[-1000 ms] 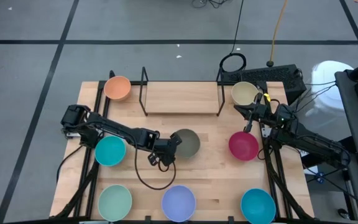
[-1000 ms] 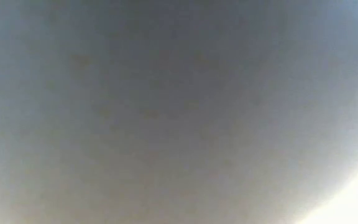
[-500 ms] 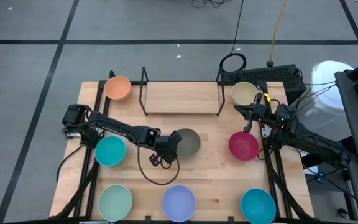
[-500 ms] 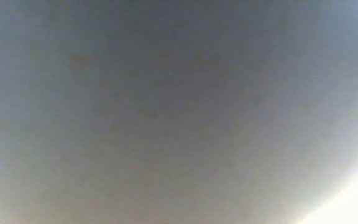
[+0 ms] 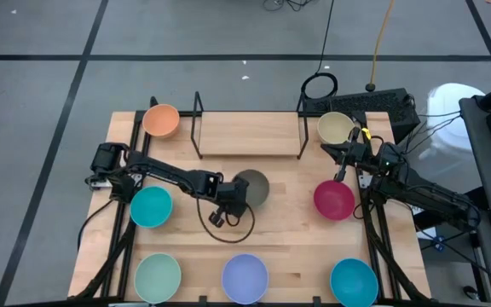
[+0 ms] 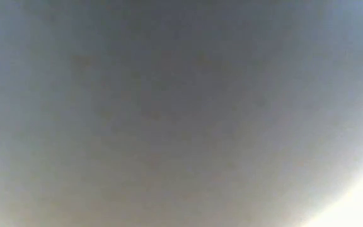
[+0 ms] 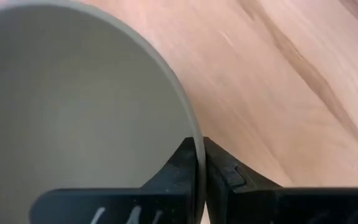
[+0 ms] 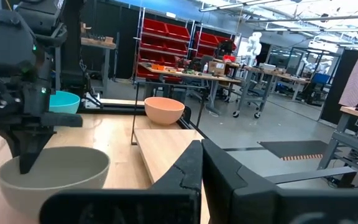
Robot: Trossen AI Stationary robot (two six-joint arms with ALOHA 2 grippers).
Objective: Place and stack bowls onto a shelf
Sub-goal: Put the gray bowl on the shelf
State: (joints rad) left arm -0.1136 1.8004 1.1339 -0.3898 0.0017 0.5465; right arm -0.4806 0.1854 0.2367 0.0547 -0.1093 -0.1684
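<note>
An olive-grey bowl [image 5: 252, 186] stands mid-table, just in front of the shelf [image 5: 250, 136]. My left gripper [image 5: 233, 198] is shut on its rim at the side toward the table's left. The shelf is a light board between black wire uprights and carries no bowl. My right gripper [image 5: 326, 148] hangs shut at the table's right, beside the cream bowl [image 5: 337, 128], holding nothing. Other bowls rest on the tabletop: orange [image 5: 161, 121], magenta [image 5: 334, 199], teal [image 5: 151, 207], mint [image 5: 158, 276], lavender [image 5: 245, 278] and teal-blue [image 5: 353, 282]. The low view shows only a grey blur. My left gripper pinches the olive-grey bowl's rim [image 7: 197, 144], one finger [image 7: 180, 167] inside the bowl and the other [image 7: 224, 169] outside its wall. The fingers slant down onto it from the table's left. The bowl's mouth faces up.
The orange bowl [image 8: 164, 110] sits at the shelf's far-left corner and the cream bowl at its far-right. The shelf's wire uprights [image 5: 199, 115] rise on both sides of the board. A dark cable loop [image 5: 228, 228] hangs below my left wrist. Bare tabletop lies between the olive-grey and magenta bowls.
My left gripper has edged toward the olive-grey bowl, rolled about its own axis, and shut on the bowl's rim. The cable loop under its wrist has swung toward the right.
</note>
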